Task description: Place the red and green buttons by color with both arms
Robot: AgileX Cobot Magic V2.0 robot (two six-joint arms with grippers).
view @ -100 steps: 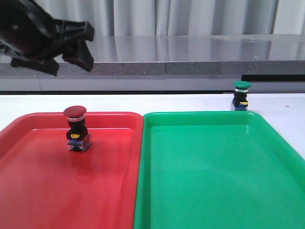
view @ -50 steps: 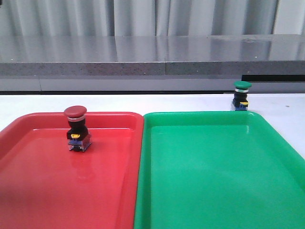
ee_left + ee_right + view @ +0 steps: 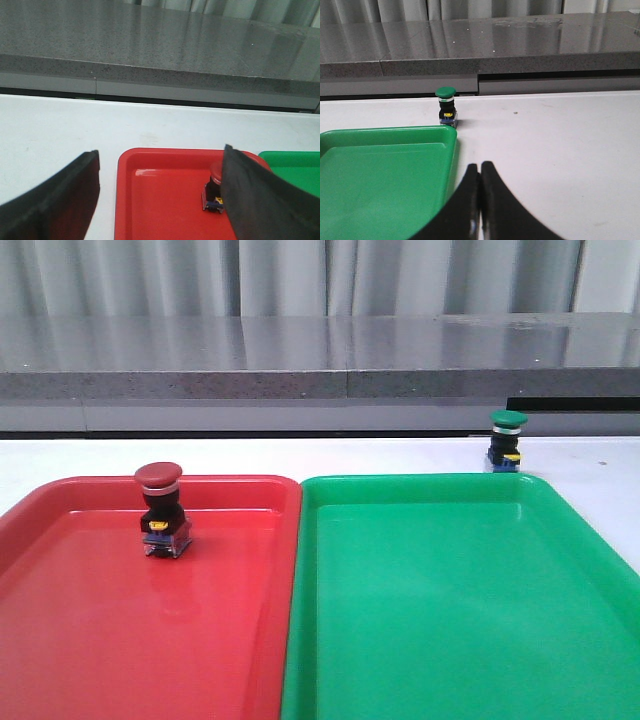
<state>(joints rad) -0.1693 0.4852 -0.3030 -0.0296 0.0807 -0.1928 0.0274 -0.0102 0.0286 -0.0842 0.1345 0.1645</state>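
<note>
Sorting is standing half complete, judged from the present layout. The dark red mushroom-head push-button switch (image 3: pixel 159 508) is sitting upright inside the red plastic tray (image 3: pixel 60 640), close to that tray's far rim, on the left half of the white worktop (image 3: pixel 90 455). That placement is matching colour to colour.

The green-capped push-button switch (image 3: pixel 507 441) is standing upright on the bare worktop, just beyond the far right corner of the green plastic tray (image 3: pixel 450 620) and toward the worktop's far edge. It is not resting inside the tray, so this part of the task is not yet done.

The left gripper (image 3: pixel 160 200) is showing its two black fingers (image 3: pixel 65 200) spread wide, holding nothing; the red switch is appearing between them, partly hidden behind one finger. The right gripper (image 3: pixel 480 200) is showing its fingers pressed together, empty, and is pointing toward the green switch, which lies well apart from it.

Neither arm is appearing in the front view. The next move is probably calling for the right gripper to spread before approaching the green switch.
</note>
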